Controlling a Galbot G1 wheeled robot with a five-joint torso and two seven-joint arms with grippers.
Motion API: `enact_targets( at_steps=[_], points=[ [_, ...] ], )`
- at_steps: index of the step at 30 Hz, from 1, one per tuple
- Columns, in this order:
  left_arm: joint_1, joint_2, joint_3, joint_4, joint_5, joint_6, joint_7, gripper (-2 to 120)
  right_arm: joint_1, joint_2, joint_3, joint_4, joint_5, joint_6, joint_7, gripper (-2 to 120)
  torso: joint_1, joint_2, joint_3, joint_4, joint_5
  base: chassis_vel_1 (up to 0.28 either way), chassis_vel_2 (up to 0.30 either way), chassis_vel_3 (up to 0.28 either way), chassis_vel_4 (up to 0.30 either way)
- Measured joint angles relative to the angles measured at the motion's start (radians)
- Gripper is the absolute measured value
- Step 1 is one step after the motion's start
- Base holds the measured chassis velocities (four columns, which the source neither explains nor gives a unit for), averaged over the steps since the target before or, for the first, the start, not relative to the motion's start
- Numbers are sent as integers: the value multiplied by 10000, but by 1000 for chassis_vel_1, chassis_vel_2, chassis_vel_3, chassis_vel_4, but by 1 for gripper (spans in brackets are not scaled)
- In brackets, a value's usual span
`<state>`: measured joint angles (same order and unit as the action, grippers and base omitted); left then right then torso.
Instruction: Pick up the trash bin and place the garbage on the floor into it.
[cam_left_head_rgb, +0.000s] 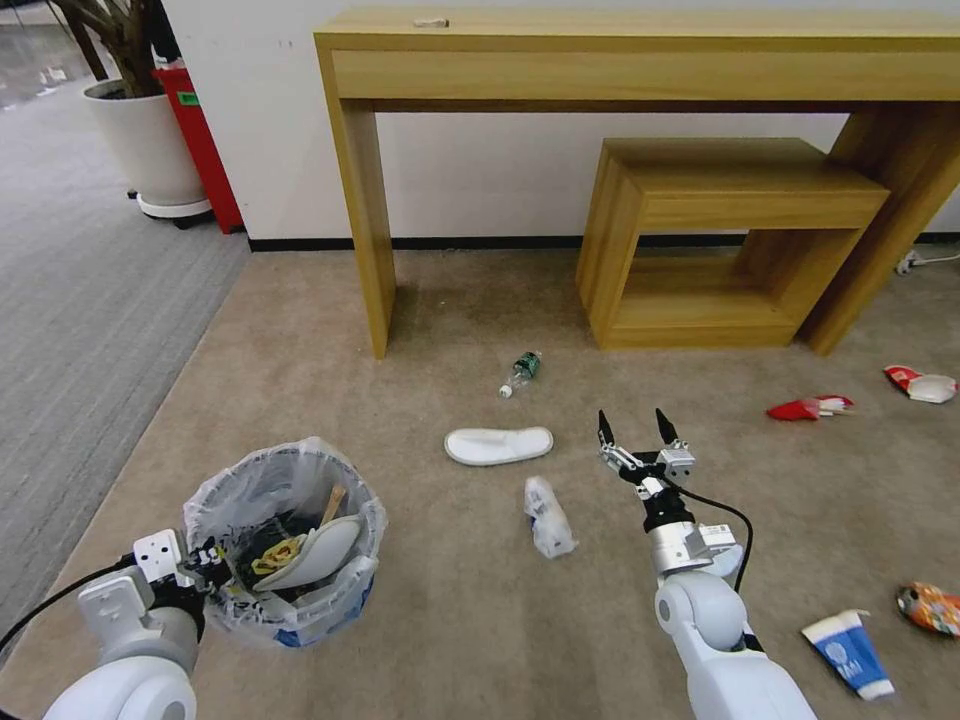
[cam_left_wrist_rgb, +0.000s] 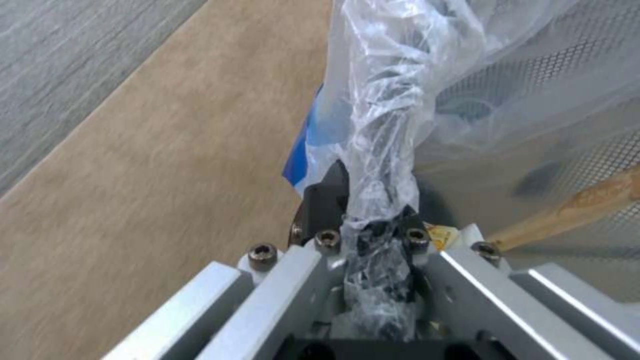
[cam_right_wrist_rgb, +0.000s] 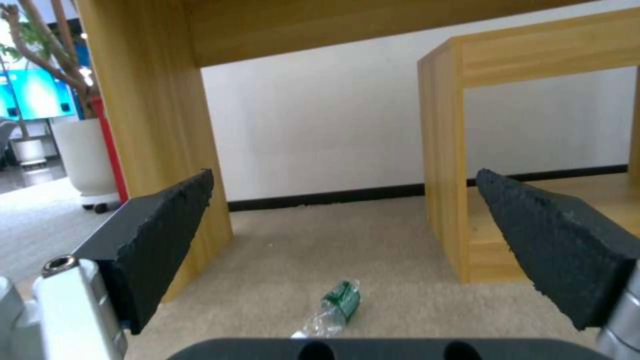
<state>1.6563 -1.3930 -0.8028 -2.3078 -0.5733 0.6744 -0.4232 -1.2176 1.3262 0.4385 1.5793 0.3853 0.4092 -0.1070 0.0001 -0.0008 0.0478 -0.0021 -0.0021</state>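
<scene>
Holding the trash bin (cam_left_head_rgb: 285, 545) by its bagged rim, the left gripper (cam_left_head_rgb: 205, 560) has its fingers clamped on rim and liner; the bin sits low at the robot's left over the beige carpet (cam_left_head_rgb: 420, 640). A slipper and stick already lie inside. Recommended: keep the bin upright. The right gripper (cam_left_head_rgb: 638, 427), fingers apart, points toward the green-label bottle (cam_left_head_rgb: 521, 372). A white slipper (cam_left_head_rgb: 498, 445) and crumpled plastic wrapper (cam_left_head_rgb: 549, 517) lie nearer; the table leg (cam_left_head_rgb: 365, 230) stands to the left of the bottle.

Bare carpet (cam_left_head_rgb: 420, 600) beside slipper (cam_left_head_rgb: 498, 445)
</scene>
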Motion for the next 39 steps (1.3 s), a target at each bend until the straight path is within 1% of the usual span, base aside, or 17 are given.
enact_targets(
  at_steps=[6, 7, 9, 22, 27, 29, 30, 31, 33, 34, 36, 37, 38, 39],
  points=[
    [9, -19, 33, 5, 28, 5, 20, 1, 18, -7, -46, -79, 12, 19, 106, 100, 2, -1, 3, -1, -1, -175, 179, 194, -200],
    [13, -32, 43, 23, 34, 5, 25, 1, 19, -8, -63, -105, 7, 18, 127, 100, 1, -1, 3, -1, 4, -139, 92, 96, -134],
    [17, -45, 58, 49, 40, 5, 28, 1, 30, -12, -87, -132, 4, 19, 185, 100, 1, -1, 3, 0, -1, -39, 46, 48, -21],
    [6, -116, 98, 72, 57, 12, 36, 1, 9, 12, -151, -207, -140, 9, 215, 100, 0, -1, -1, -1, 1, 9, -9, -7, 16],
    [57, -169, 129, 45, 129, 12, 46, 1, -65, -41, -318, -165, -580, -228, 454, 100, 0, 0, -1, -1, 0, 0, 0, 0, 0],
    [95, -214, 153, 26, 182, 13, 54, 1, -103, -78, -398, -118, -1038, -665, 553, 100, 0, 0, -1, 0, 1, 0, 0, 0, 0],
    [95, -214, 153, 26, 182, 13, 54, 1, -103, -78, -398, -118, -1038, -665, 553, 100, 0, 0, -1, 0, 1, 0, 0, 0, 0],
    [113, -231, 164, 6, 202, 13, 55, 1, -124, -110, -415, -58, -1243, -1042, 552, 100, 0, 0, -1, 0, 1, 0, 0, 0, 0],
    [146, -260, 183, -33, 249, 12, 59, 1, -174, -265, -512, 169, -1502, -2242, 498, 100, 0, 0, -1, 0, 0, 0, 0, 0, 0],
    [146, -260, 183, -33, 249, 12, 59, 1, -174, -265, -512, 169, -1502, -2242, 498, 100, 0, 0, -1, 0, 0, 0, 0, 0, 0],
    [182, -278, 196, -63, 319, 12, 61, 1, -141, -420, -668, 343, -1518, -3419, 458, 100, 0, 0, -1, -1, 0, 0, 0, 0, 0],
    [205, -295, 198, -80, 360, 13, 61, 1, -33, -484, -787, 360, -1518, -4223, 443, 100, 0, 0, -1, 0, 0, 0, 0, 0, 0],
    [221, -316, 198, -89, 379, 13, 60, 1, 75, -503, -878, 329, -1490, -4787, 453, 100, 0, 0, -1, -1, 0, 0, 0, 0, 0],
    [221, -316, 198, -89, 379, 13, 60, 1, 75, -503, -878, 329, -1490, -4787, 453, 100, 0, 0, -1, -1, 0, 0, 0, 0, 0]
  ],
)
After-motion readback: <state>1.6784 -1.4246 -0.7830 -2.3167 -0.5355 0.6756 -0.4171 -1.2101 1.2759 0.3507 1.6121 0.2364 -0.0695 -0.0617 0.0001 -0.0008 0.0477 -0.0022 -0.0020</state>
